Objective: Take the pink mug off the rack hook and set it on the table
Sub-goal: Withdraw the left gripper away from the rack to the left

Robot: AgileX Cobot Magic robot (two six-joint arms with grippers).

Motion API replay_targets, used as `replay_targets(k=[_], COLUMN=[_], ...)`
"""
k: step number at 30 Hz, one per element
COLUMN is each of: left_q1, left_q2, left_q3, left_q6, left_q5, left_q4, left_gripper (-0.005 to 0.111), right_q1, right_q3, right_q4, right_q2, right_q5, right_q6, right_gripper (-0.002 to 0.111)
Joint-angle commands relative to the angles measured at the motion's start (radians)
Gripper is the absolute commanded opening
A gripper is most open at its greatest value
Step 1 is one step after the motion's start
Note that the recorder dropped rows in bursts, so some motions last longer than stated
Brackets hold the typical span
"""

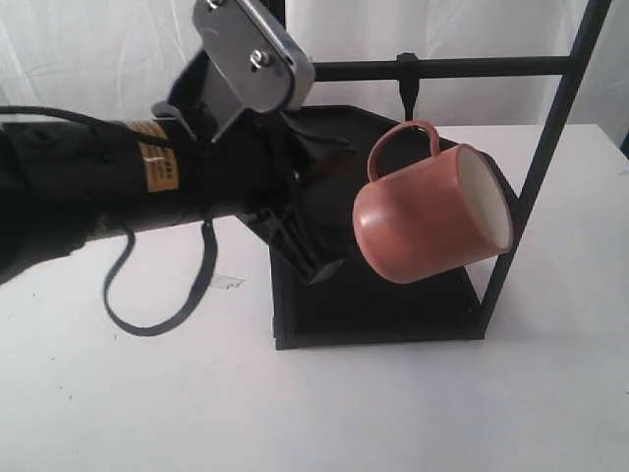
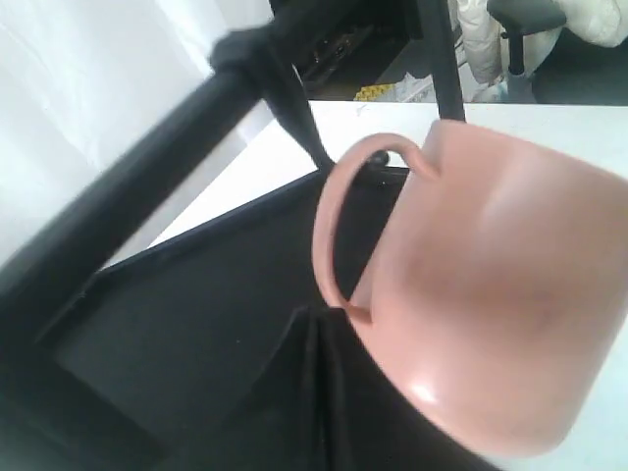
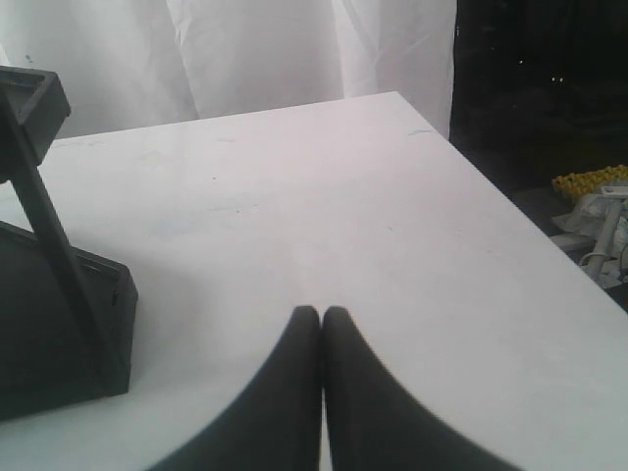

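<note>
The pink mug (image 1: pixel 432 211) hangs tilted by its loop handle from the rack hook (image 1: pixel 407 87) on the crossbar (image 1: pixel 462 68) of the rack (image 1: pixel 550 128), cream inside facing right. In the left wrist view the pink mug (image 2: pixel 491 285) fills the right half of the frame, its handle over the rack hook (image 2: pixel 289 98). My left gripper (image 2: pixel 318 320) is shut on the handle's lower end, over the dark shelf (image 2: pixel 177 324). In the exterior view the left gripper (image 1: pixel 313 261) sits left of the mug. My right gripper (image 3: pixel 322 314) is shut above the bare table (image 3: pixel 294 196).
The rack's base tray (image 1: pixel 383 315) rests on the white table (image 1: pixel 393 413). A black cable loop (image 1: pixel 147 295) hangs from the left arm near a bit of clear tape (image 1: pixel 226 282). The rack's base corner (image 3: pixel 69 324) lies beside the right gripper. The table edge (image 3: pixel 510 216) drops off nearby.
</note>
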Motion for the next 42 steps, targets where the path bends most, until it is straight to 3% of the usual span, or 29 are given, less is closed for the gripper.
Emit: replay_targets(k=[1,3,6,11,15,20,25,31,34,38,40,42], left_q1=[-0.005,-0.005,-0.045,-0.243,-0.328,-0.293,-0.236,-0.196,-0.194,-0.18,-0.122,-0.015], left_q2=[-0.113,-0.127,-0.125,-0.116,-0.066,0.021,0.055,0.05,0.017,-0.046,-0.071,-0.092], left_q3=[0.002,0.002,0.002,0.002,0.002,0.002,0.002,0.002,0.002,0.002,0.002,0.002], left_q6=[-0.127,-0.138,-0.138,-0.138,-0.138,-0.079,-0.054,-0.051,-0.008,0.205,0.244,0.232], left_q5=[0.157,0.211,0.174,0.082,0.083,0.057,-0.091,-0.186,-0.07,0.225,0.361,0.448], left_q4=[0.003,0.003,0.013,0.188,0.305,0.306,0.277,-0.005,-0.043,-0.057,-0.057,-0.051], left_gripper=[0.0,0.0,0.0,0.0,0.0,0.0,0.0,0.0,0.0,0.0,0.0,0.0], right_q1=[-0.006,-0.006,-0.006,-0.006,-0.006,-0.006,-0.006,-0.006,-0.006,-0.006,-0.006,-0.006], right_q3=[0.004,0.004,0.004,0.004,0.004,0.004,0.004,0.004,0.004,0.004,0.004,0.004], right_q4=[-0.005,-0.005,-0.005,-0.005,-0.005,-0.005,-0.005,-0.005,-0.005,-0.005,-0.005,-0.005], right_q2=[-0.002,-0.002,-0.002,-0.002,-0.002,-0.002,-0.002,-0.002,-0.002,-0.002,-0.002,-0.002], right_q5=[-0.007,-0.007,-0.007,-0.007,-0.007,-0.007,-0.007,-0.007,-0.007,-0.007,-0.007,-0.007], right_q6=[0.0,0.0,0.0,0.0,0.0,0.0,0.0,0.0,0.0,0.0,0.0,0.0], right_gripper=[0.0,0.0,0.0,0.0,0.0,0.0,0.0,0.0,0.0,0.0,0.0,0.0])
